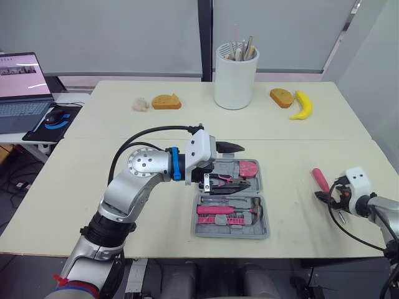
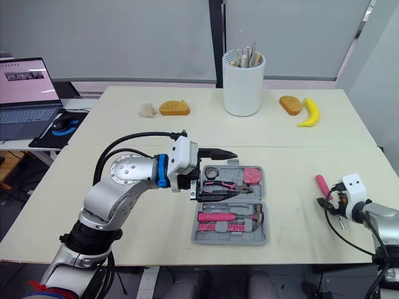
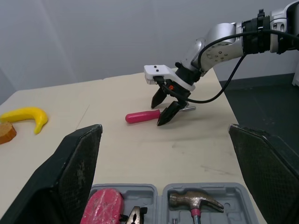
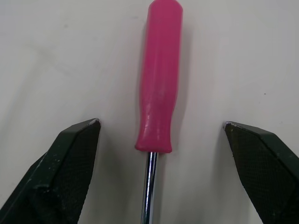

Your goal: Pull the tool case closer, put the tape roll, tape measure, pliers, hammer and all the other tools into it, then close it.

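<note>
The grey tool case [image 1: 267,232] lies open near the table's front middle. It holds a pink tape measure [image 1: 248,168], pliers [image 1: 227,182], a hammer [image 1: 252,212] and other pink tools. My left gripper [image 1: 221,163] hovers open over the case with nothing between its fingers; the left wrist view has the hammer [image 3: 194,201] and tape measure [image 3: 103,205] below it. A pink-handled screwdriver [image 1: 320,180] lies on the table to the right. My right gripper [image 4: 161,123] stands open astride its metal shaft, just behind the handle [image 4: 161,79].
At the back stand a white holder [image 1: 235,75] with utensils, a banana [image 1: 302,104], bread pieces [image 1: 282,97] [image 1: 166,101] and a small pale lump [image 1: 141,104]. A laptop [image 1: 22,87] and mouse [image 1: 55,116] sit on a side desk, far left.
</note>
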{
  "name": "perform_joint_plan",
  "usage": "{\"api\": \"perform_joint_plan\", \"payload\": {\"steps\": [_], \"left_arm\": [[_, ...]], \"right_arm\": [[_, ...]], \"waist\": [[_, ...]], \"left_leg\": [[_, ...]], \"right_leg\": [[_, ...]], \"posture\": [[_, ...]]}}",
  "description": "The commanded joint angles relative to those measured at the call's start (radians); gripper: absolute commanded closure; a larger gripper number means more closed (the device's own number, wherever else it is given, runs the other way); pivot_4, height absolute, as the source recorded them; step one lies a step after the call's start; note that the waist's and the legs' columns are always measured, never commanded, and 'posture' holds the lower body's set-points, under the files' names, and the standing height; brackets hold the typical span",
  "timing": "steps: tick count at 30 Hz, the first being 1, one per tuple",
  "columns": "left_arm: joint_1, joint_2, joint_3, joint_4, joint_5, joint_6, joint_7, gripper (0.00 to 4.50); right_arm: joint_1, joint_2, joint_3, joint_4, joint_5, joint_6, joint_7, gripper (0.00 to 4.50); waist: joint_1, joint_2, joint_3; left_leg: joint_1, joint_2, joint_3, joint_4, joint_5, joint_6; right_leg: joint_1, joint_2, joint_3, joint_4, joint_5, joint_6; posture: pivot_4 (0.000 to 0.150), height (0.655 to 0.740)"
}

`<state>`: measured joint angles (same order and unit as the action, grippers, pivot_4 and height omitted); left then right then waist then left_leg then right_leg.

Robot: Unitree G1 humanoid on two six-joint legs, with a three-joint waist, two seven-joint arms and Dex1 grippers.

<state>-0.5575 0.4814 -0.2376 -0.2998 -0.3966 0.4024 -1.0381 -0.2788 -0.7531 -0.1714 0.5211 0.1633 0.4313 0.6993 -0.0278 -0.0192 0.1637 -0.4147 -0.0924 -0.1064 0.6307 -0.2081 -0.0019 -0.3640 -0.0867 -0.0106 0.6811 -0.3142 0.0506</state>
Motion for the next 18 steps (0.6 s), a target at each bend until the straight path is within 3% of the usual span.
{"api": "perform_joint_plan", "payload": {"steps": [1, 5, 11, 18], "left_arm": [[-0.012, -0.003, -0.002, -0.009, 0.004, -0.021, -0.004, 0.01], [-0.007, -0.001, -0.002, -0.018, 0.004, -0.016, -0.004, 0.01], [-0.008, 0.002, 0.0, -0.017, 0.006, -0.015, -0.003, 0.0], [-0.016, 0.005, -0.003, -0.001, 0.019, -0.021, -0.004, 0.0]], "right_arm": [[-0.017, 0.003, 0.009, 0.026, -0.01, -0.014, 0.009, 0.0], [-0.013, 0.005, 0.014, 0.026, -0.011, -0.011, 0.016, 0.0], [-0.008, 0.01, 0.008, 0.035, 0.001, -0.029, 0.036, 1.91], [-0.015, 0.015, 0.007, 0.043, -0.006, -0.072, 0.032, 3.38]], "waist": [[0.0, 0.0, 0.0], [-0.001, 0.0, 0.0], [-0.001, 0.0, 0.0], [-0.001, 0.0, 0.0]], "left_leg": [[0.0, 0.0, 0.0, 0.0, 0.0, 0.0], [0.0, 0.0, 0.0, 0.0, 0.0, 0.0], [0.0, 0.0, 0.0, 0.0, 0.0, 0.0], [0.0, 0.0, 0.0, 0.0, 0.0, 0.0]], "right_leg": [[0.0, 0.0, 0.0, 0.0, 0.0, 0.0], [0.0, 0.0, 0.0, 0.0, 0.0, 0.0], [0.0, 0.0, 0.0, 0.0, 0.0, 0.0], [0.001, 0.0, 0.0, 0.0, 0.0, 0.0]], "posture": [[0.15, 0.74], [0.15, 0.74], [0.15, 0.74], [0.15, 0.74]]}}
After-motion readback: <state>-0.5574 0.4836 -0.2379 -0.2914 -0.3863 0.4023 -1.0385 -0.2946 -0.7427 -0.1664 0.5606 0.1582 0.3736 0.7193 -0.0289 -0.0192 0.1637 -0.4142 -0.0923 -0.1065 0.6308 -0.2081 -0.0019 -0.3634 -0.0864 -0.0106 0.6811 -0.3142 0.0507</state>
